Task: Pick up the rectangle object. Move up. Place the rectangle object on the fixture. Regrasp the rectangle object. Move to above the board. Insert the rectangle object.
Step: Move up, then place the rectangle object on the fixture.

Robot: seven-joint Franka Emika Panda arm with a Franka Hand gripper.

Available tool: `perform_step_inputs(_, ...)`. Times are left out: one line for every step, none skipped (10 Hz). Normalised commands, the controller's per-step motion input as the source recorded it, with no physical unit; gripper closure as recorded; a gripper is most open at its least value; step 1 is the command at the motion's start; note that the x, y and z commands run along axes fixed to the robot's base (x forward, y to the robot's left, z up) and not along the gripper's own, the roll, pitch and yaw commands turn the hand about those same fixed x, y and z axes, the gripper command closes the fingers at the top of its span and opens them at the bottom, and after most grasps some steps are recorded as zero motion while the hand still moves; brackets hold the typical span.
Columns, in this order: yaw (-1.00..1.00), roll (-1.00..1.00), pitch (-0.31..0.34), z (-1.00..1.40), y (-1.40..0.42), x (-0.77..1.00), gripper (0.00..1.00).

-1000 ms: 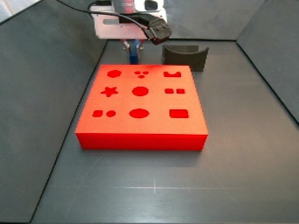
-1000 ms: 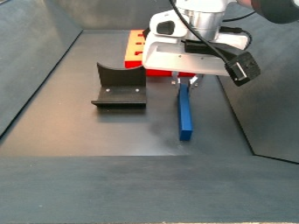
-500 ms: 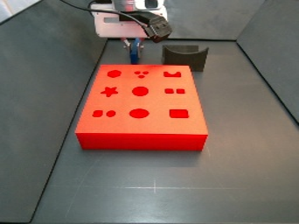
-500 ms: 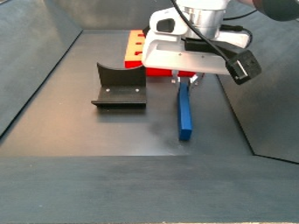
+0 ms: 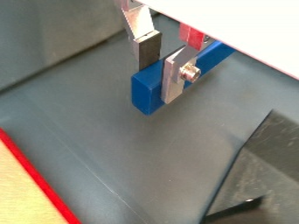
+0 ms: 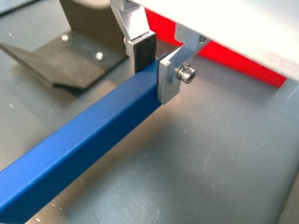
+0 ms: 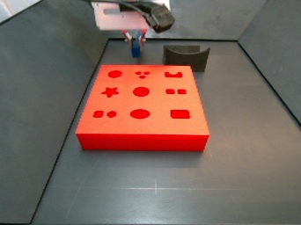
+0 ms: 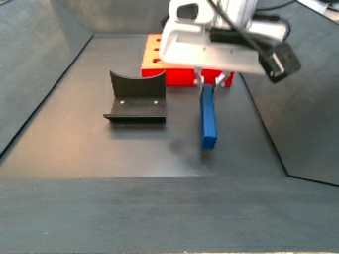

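On dark floor [image 8: 146, 149]: fixture [image 8: 134, 97] beside board [image 7: 141, 104]. Gripper [image 6: 156, 63] clamps block [image 6: 82, 149] end; full length only in one side view.

Close view from the wrist: gripper [image 5: 160, 64] over a grey floor [image 5: 105, 131], two flat silver fingers [image 5: 177, 74] with dark pads pressed against either side of the blue block [image 5: 158, 85]. Block clamped near one end, that squared end face toward the camera, the rest running away behind the fingers. Red edge of the board [image 5: 35, 175] along one corner. Dark shape of the fixture [image 5: 267, 171] at the opposite corner, apart from the block; only part of it in frame.
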Motion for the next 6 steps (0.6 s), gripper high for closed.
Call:
perform_step_inputs(0.03,0.03,0.040,0.45,-0.03,-0.01,1.00)
perform_step_inputs(0.03,0.04,0.036,0.30,-0.02,-0.02,1.00)
perform_step_inputs(0.00,0.00,0.000,1.00,0.00,0.00,1.00)
perform_step_inputs(-0.01,0.01,-0.010,1.00,0.00,0.01,1.00)
perform_step_inputs(-0.01,0.02,0.019,1.00,0.00,-0.01,1.00)
perform_step_inputs(-0.01,0.03,0.029,1.00,0.01,-0.01,1.00)
